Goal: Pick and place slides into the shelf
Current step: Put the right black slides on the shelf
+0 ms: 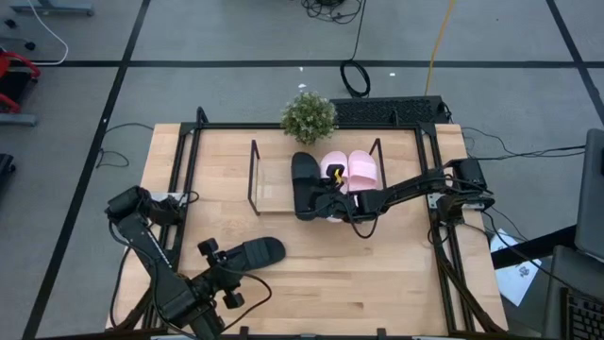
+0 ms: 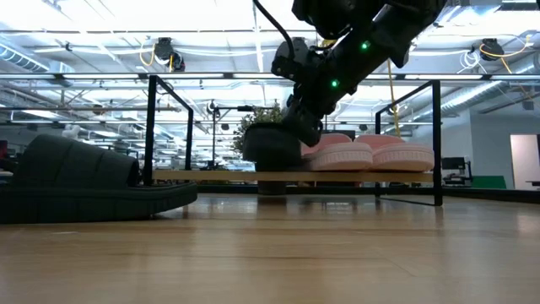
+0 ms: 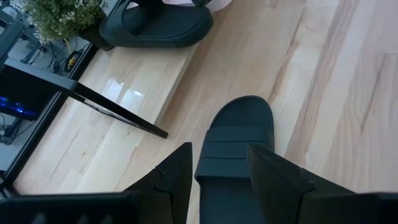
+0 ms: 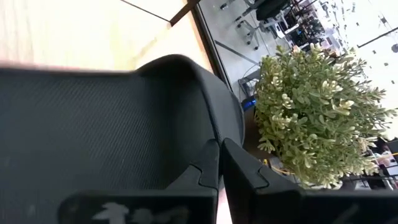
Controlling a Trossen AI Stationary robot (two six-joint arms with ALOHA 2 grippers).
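Note:
One black slide (image 1: 304,179) (image 2: 268,145) sits sole-down on the shelf's wood board (image 1: 269,194). Two pink slides (image 1: 363,168) (image 2: 371,152) stand beside it, toward the table's right. My right gripper (image 1: 332,201) (image 4: 221,165) reaches in from the right and is shut at this slide's near end. The other black slide (image 1: 257,252) (image 3: 239,143) lies flat on the table, near and left of the shelf. My left gripper (image 1: 219,262) (image 3: 217,174) is open, its fingers well above this slide, not touching it. My right gripper pinches a thin edge of the black slide (image 4: 205,143) on the side toward the pink slides, its two fingers almost together. It comes slanting down from the table's right. The slide sits level with its sole on the shelf board (image 2: 211,176).
A potted plant (image 1: 309,115) (image 4: 311,112) stands just beyond the shelf's far side. The shelf's black wire side frames (image 1: 253,175) (image 2: 152,127) stand up at each end. Black rails (image 1: 189,161) run around the tabletop. Bare wood lies between the shelf and the near edge.

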